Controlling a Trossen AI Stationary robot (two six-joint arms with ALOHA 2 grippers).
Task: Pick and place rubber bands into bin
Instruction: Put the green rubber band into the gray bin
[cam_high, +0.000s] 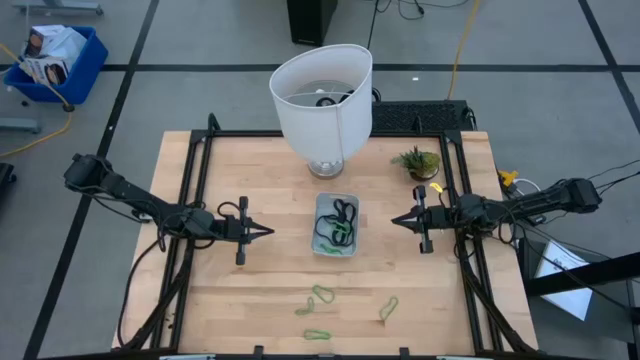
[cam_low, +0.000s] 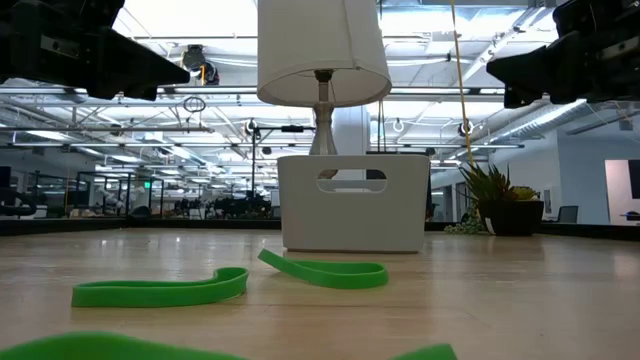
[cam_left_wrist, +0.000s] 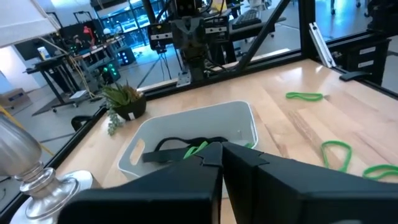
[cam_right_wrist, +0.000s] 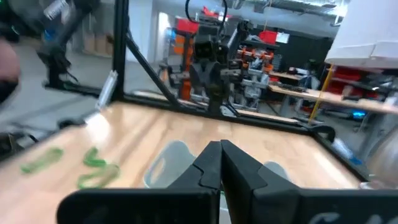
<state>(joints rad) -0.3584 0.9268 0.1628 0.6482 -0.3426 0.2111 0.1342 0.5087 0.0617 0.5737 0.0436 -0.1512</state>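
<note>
The bin (cam_high: 336, 224), a small pale tray, sits at the table's middle with black and light-green rubber bands (cam_high: 340, 222) inside; it also shows in the left wrist view (cam_left_wrist: 186, 140) and the low view (cam_low: 352, 202). Four light-green rubber bands lie loose on the wood toward the near edge (cam_high: 320, 295), (cam_high: 388, 308), (cam_high: 317, 334). My left gripper (cam_high: 268, 232) is shut and empty, left of the bin, above the table. My right gripper (cam_high: 394, 221) is shut and empty, right of the bin.
A white lampshade on a metal stand is just behind the bin. A small green potted plant (cam_high: 418, 162) stands at the back right. A blue crate (cam_high: 55, 60) sits on the floor beyond the table's far left.
</note>
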